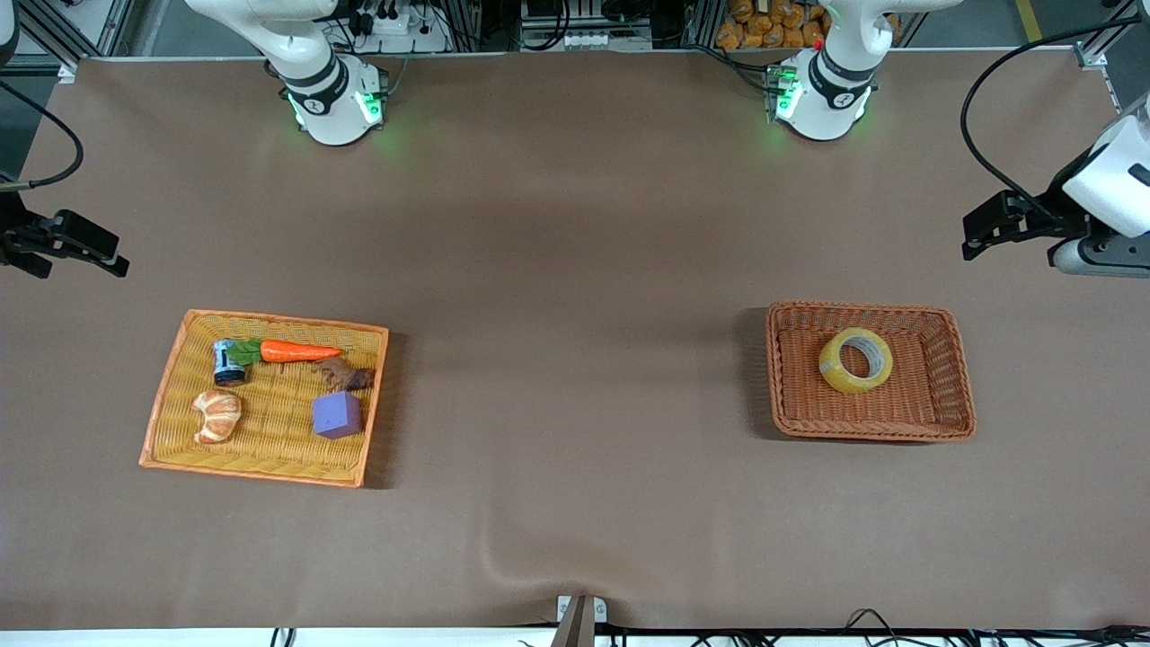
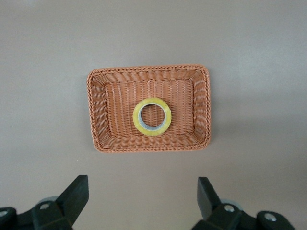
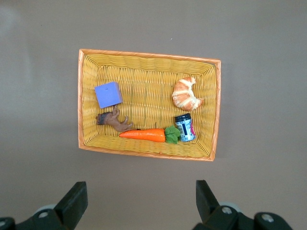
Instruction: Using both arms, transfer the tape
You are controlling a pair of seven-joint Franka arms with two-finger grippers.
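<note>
The tape (image 1: 835, 370), a translucent yellow ring with a pale core, lies flat in a brown wicker basket (image 1: 782, 377) toward the left arm's end of the table. In the left wrist view the tape (image 2: 152, 130) sits in the middle of the basket (image 2: 96, 115). My left gripper (image 1: 984, 232) hangs open and empty, high over the table edge at the left arm's end, apart from the basket; its fingers (image 2: 76, 194) stand wide apart. My right gripper (image 1: 99, 252) hangs open and empty, high over the right arm's end of the table; it also shows in the right wrist view (image 3: 141, 191).
A yellow wicker tray (image 1: 171, 395) with an orange rim lies toward the right arm's end. It holds a carrot (image 1: 299, 351), a purple cube (image 1: 337, 415), a croissant (image 1: 216, 416), a small jar (image 1: 228, 362) and a brown animal figure (image 1: 346, 375). Brown tabletop lies between the containers.
</note>
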